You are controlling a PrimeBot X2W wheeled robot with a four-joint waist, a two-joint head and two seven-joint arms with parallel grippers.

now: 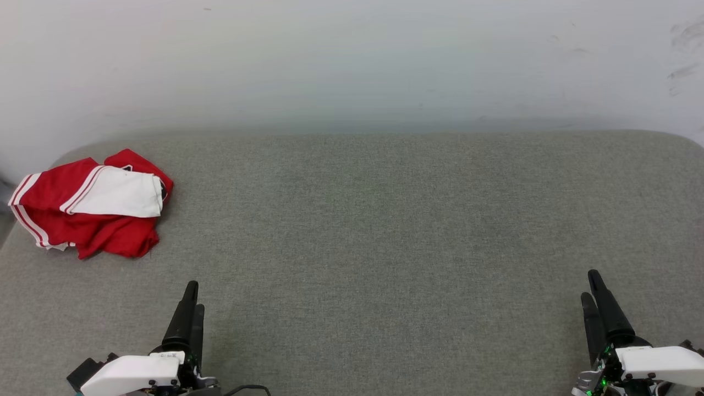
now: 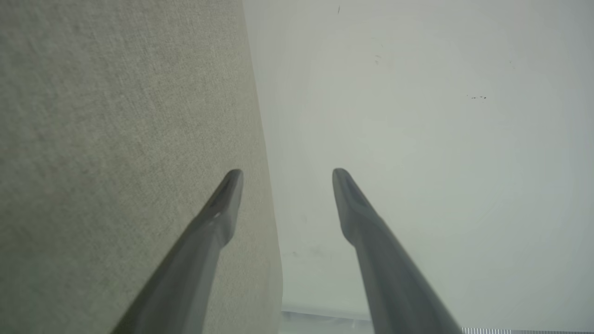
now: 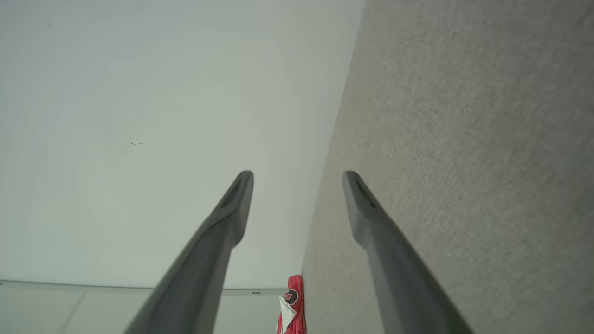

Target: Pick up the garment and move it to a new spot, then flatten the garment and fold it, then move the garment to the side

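Head view: red jersey-cloth garment (image 1: 110,231) with a white sleeve and red-and-white striped trim lies bunched on the far-left corner of the grey woven-fabric pad (image 1: 385,247), its outer folds reaching the pad's left edge. My left pincer (image 1: 195,297) sits low over the pad's near edge on the left side, and my right pincer (image 1: 589,285) over the near edge on the right side. Both are well apart from the cloth, with bare pad between. A pale plain wall (image 1: 352,55) rises behind the pad's far edge.

Left wrist view: my two dark fingers stand apart with nothing between them. One tip lies over the pad, the other against the wall.

Right wrist view: fingers spread the same way, empty. A sliver of the garment, red and white with a dark printed mark, shows where the pad meets the wall.

Judgement: first step, the pick-up, not yet begun. The heap looks rumpled rather than squarely folded, though I can't rule out a rough fold. Next move calls for the left pincer to reach to the pad's far-left corner, come down open over a raised fold, pinch it and lift. The right pincer has a long way to cross.
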